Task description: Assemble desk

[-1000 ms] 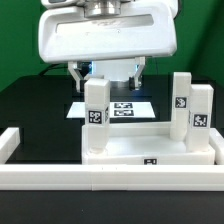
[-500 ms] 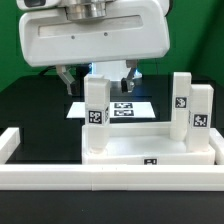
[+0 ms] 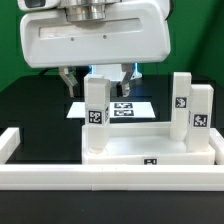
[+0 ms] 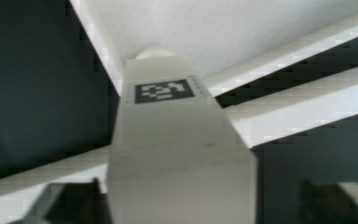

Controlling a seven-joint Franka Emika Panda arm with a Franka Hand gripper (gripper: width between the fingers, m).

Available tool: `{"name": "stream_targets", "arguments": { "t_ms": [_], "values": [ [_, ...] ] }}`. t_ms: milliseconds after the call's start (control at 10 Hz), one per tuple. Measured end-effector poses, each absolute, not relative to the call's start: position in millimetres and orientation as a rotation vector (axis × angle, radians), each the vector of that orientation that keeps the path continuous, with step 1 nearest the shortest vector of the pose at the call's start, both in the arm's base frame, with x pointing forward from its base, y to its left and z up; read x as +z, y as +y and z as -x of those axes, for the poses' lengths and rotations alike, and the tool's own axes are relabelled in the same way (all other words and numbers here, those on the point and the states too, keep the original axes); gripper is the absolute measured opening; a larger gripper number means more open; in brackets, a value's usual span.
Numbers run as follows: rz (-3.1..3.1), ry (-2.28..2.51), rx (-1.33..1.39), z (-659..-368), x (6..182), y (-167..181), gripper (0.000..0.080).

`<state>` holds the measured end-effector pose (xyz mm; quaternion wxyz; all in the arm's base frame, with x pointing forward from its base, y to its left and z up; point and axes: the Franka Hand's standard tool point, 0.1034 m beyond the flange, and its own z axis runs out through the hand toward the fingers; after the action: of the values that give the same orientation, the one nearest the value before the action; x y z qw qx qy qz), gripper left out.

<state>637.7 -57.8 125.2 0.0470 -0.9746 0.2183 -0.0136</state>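
Note:
The white desk tabletop panel (image 3: pixel 140 148) lies flat inside the border wall, rim up. Three white tagged legs stand upright on it: one at the exterior view's left (image 3: pixel 96 115) and two at the right (image 3: pixel 181 103) (image 3: pixel 200 115). A fourth leg is not in view. My gripper (image 3: pixel 98 80) is open and hangs over the left leg, one finger on each side of its top and a gap on both sides. In the wrist view that leg (image 4: pixel 179 150) runs between my dark fingers (image 4: pixel 69 205), and my gripper (image 4: pixel 202 208) is not closed on it.
The long low white border wall (image 3: pixel 110 185) runs along the front and up the left side (image 3: pixel 8 145). The marker board (image 3: pixel 128 108) lies flat on the black table behind the tabletop panel.
My gripper has moved toward the exterior view's left and a little lower, so it now straddles the top of the left leg. The legs and panel have not moved.

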Motion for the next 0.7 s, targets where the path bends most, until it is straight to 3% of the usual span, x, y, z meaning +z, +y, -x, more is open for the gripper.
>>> {"name": "stream_targets", "arguments": {
  "t_ms": [100,200,700],
  "values": [
    [2.957,0.736,-0.042,-638.3,125.8,-58.6,0.0370],
    [2.922,0.864,-0.041,-638.7,126.1,-59.7,0.0301],
    [2.454,1.772,0.037,-635.4,124.1,-60.6,0.0294]
  ]
}}
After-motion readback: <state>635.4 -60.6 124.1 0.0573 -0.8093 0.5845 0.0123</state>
